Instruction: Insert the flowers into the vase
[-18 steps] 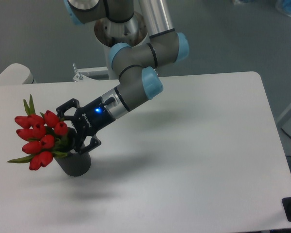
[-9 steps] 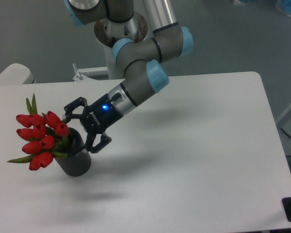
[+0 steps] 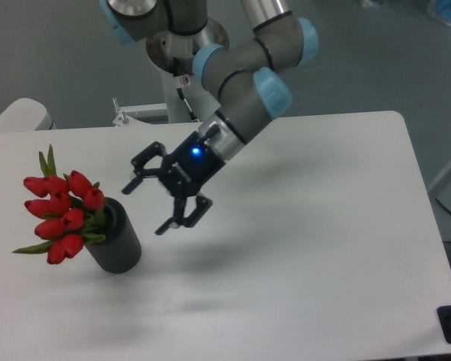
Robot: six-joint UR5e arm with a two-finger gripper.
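Table point(image 3: 323, 248): white top with rounded corners, filling most of the frame below the grey floor.
Arm point(image 3: 244, 83): grey UR5e with light-blue joint caps, reaching from its base at upper centre down and to the left over the table.
Gripper point(image 3: 152, 204): black two-finger unit with a blue light on its body, left of centre; its fingers point(image 3: 182, 216) are spread wide with nothing between them, and it hangs in the air to the right of the vase, apart from it.
Vase point(image 3: 116, 244): dark grey matte cylinder standing on the table at lower left, leaning to the left in this view.
Flowers point(image 3: 60, 214): bunch of red closed tulip buds with narrow green leaves, stems in the vase mouth, heads spilling out up and to the left of the rim.
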